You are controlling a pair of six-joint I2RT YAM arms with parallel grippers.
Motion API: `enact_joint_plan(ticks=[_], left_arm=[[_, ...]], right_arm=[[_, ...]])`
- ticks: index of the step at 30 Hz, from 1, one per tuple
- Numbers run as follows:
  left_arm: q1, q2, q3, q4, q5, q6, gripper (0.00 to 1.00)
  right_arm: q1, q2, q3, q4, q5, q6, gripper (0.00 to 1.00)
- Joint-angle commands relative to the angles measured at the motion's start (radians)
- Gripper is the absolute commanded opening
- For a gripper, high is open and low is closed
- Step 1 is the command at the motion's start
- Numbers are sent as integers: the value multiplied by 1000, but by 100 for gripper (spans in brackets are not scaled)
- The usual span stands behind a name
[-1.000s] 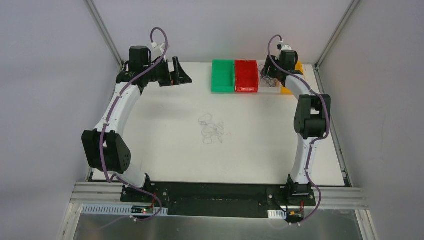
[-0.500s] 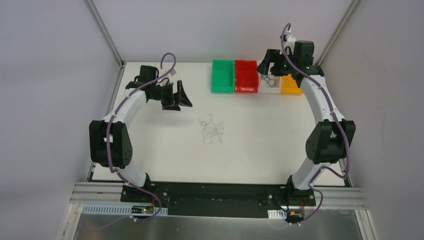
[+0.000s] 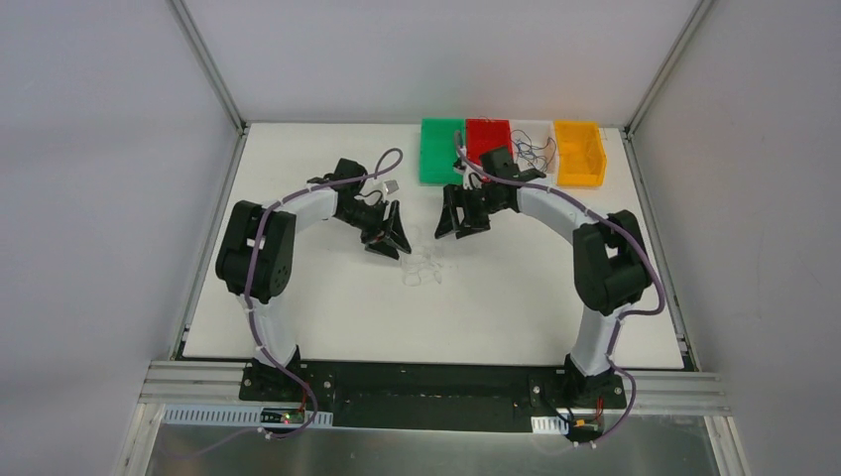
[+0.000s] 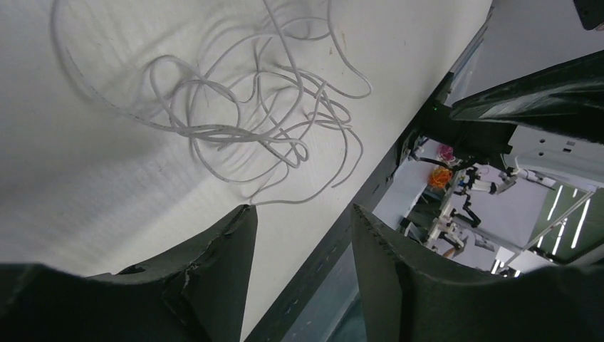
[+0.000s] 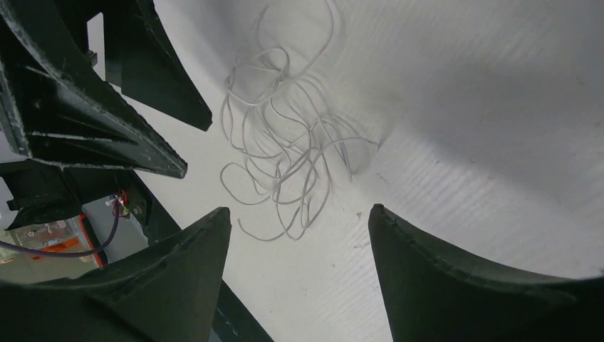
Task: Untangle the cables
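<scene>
A loose tangle of whitish-grey cables [image 3: 420, 266] lies on the white table in the middle. It fills the top of the left wrist view [image 4: 242, 107] and the middle of the right wrist view [image 5: 285, 164]. My left gripper [image 3: 390, 241] is open and empty just left of the tangle, its jaws half open [image 4: 301, 210]. My right gripper [image 3: 452, 224] is open and empty just behind and right of the tangle [image 5: 300, 209]. Neither touches the wires. Thin dark, blue and red wires [image 3: 534, 151] lie in the white bin.
Four bins stand in a row at the back: green [image 3: 441, 164], red [image 3: 476, 131], white [image 3: 542, 169], orange [image 3: 580, 154]. The left gripper's fingers [image 5: 142, 78] show in the right wrist view, close beside the tangle. Grey walls enclose the table.
Both arms swung from the back of the table to the middle, either side of the tangle. The right gripper left the white bin. The tangle has not moved.
</scene>
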Motion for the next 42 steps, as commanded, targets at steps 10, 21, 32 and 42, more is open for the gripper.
enact_joint_plan(ticks=[10, 21, 32, 42], left_arm=[[-50, 84, -88, 384, 67, -258, 39], [-53, 3, -132, 453, 76, -285, 0], [20, -411, 2, 186, 136, -82, 0], [178, -458, 370, 179, 187, -169, 0]], right_arm=[[90, 148, -5, 121, 66, 104, 56], [98, 122, -52, 80, 105, 23, 17], [11, 27, -124, -51, 221, -156, 0], [-44, -23, -157, -112, 215, -225, 0]])
